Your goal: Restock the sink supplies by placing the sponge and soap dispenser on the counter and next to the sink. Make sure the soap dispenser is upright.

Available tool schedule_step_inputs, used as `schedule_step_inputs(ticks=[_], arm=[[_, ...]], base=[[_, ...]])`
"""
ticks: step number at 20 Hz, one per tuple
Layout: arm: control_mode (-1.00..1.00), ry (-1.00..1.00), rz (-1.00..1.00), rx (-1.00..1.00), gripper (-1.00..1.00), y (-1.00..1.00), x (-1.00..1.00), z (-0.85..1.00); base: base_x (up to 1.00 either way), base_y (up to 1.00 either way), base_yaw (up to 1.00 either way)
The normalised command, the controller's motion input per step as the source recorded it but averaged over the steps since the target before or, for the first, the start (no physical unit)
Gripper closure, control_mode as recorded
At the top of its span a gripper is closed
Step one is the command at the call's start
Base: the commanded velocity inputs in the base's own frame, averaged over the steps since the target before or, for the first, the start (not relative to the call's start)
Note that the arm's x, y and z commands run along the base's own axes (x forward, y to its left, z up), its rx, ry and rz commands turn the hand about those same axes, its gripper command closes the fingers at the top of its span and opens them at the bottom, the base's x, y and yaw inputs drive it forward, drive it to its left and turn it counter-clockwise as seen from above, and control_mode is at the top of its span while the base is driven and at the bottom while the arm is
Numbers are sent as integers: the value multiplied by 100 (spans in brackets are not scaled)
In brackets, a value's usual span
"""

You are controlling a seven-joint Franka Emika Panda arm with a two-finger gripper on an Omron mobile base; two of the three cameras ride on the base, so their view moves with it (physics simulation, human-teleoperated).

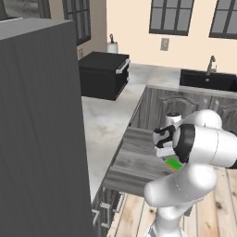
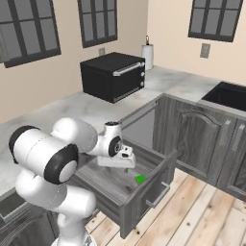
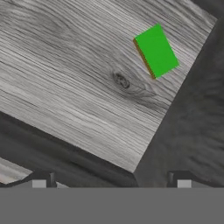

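gripper (image 2: pixel 129 161) spread wide and empty above the open drawer (image 2: pixel 158 175), sponge (image 3: pixel 156 51) flat near its front corner; risk of clipping the drawer wall or nudging the sponge aside while descending.

The drawer (image 3: pixel 87 78) floor is grey wood with strong grain and a dark knot, matt. The sponge (image 3: pixel 156 50) at 1 o'clock looks flat, matt green. The worktop (image 1: pixel 109 118) is pale marbled stone.
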Motion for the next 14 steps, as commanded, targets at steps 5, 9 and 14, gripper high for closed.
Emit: schedule_step_inputs(ticks=[5,9,14], arm=[[-100,0,-5,0,-100,-1,0,-41],[-100,0,-3,0,-100,-8,0,-40],[-100,0,-1,1,-100,-25,0,-33]], base=[[0,0,0],[0,0,0],[0,0,0]])
